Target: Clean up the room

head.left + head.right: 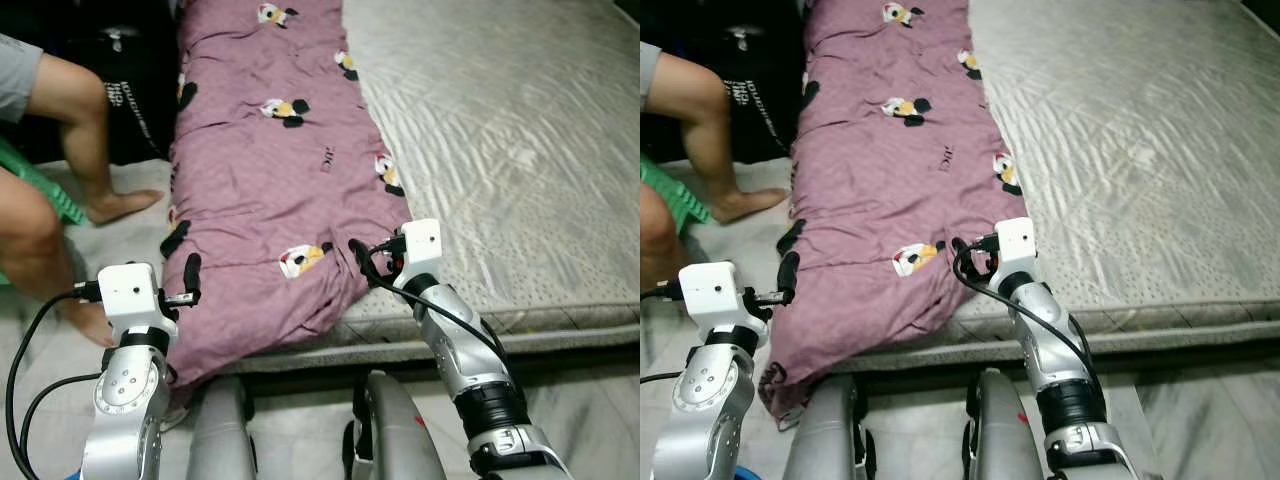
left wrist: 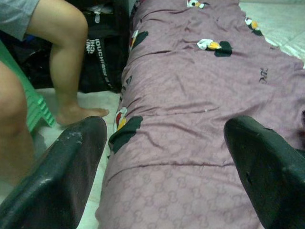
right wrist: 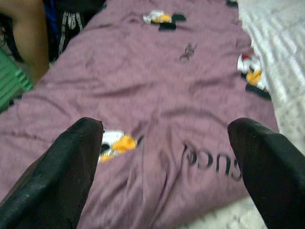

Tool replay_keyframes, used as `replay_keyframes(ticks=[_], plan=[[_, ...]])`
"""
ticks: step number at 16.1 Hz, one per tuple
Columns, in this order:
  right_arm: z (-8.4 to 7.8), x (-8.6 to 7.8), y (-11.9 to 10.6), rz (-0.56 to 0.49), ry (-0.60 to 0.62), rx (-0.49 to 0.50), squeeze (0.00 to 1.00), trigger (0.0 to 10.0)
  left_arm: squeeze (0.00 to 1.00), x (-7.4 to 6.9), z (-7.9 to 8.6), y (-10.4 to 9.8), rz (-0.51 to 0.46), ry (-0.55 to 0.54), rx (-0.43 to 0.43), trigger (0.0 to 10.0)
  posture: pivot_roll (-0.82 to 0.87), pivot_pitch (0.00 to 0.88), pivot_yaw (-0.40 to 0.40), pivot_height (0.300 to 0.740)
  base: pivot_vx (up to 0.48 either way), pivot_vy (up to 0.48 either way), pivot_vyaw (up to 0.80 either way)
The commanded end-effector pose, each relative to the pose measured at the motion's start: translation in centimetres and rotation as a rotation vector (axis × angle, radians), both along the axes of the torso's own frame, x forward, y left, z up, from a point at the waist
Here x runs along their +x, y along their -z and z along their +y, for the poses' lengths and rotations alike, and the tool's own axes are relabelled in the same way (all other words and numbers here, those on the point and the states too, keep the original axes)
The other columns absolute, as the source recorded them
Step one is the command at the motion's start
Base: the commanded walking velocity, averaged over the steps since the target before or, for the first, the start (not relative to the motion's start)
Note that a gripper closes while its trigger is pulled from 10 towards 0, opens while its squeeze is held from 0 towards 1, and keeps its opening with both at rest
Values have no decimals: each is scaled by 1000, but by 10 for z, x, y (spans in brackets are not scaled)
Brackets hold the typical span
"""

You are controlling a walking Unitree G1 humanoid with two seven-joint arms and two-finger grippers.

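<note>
A quilt lies lengthwise on the mattress, along the mattress's left side, its near end hanging over the mattress's front edge. The rest of the mattress stretches bare to the right of the quilt. The left gripper hangs at the quilt's near left corner, its fingers spread; the right gripper hangs at the quilt's near right corner, fingers also spread. A person's legs stand left of the quilt, with a bag behind them, against the quilt's left edge.
</note>
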State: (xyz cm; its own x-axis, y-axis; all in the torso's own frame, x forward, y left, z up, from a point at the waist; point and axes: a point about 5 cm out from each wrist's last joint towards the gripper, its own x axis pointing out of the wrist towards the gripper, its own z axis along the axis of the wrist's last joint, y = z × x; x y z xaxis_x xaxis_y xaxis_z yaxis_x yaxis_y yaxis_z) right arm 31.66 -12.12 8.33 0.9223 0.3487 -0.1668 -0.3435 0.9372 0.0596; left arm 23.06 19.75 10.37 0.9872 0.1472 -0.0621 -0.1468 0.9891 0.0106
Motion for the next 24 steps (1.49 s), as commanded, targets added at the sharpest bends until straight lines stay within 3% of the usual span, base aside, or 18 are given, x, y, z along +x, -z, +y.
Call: replay_keyframes(ticks=[1, 4, 9, 13, 18, 23, 24], plan=[[4, -2, 11, 63, -38, -16, 0, 10000, 0, -8, 11, 0, 26, -52, 44, 10000, 54, 177, -46, 586, 0, 0, 0], [20, -2, 15, 103, -130, -16, 0, 10000, 0, -29, 21, 5, 78, -110, 80, 10000, 87, 212, -51, 556, 0, 0, 0], [39, 10, 14, 96, -154, -20, 0, 10000, 0, -50, 30, 1, 99, -169, 111, 10000, 163, 256, -61, 556, 0, 0, 0], [54, 27, 2, 97, -124, 21, 0, 10000, 0, -76, 32, -9, 112, -222, 135, 10000, 233, 292, -84, 556, 0, 0, 0], [81, 43, -24, 73, -65, 93, 0, 10000, 0, -83, 33, -24, 80, -259, 172, 10000, 273, 317, -115, 556, 0, 0, 0], [97, 46, -27, 152, 20, 183, 0, 10000, 0, -84, 29, -27, 74, -267, 160, 10000, 276, 318, -133, 556, 0, 0, 0], [99, 47, -28, 166, 40, 201, 0, 1961, 0, -83, 27, -27, 73, -269, 157, 10000, 273, 312, -140, 556, 0, 0, 0]])
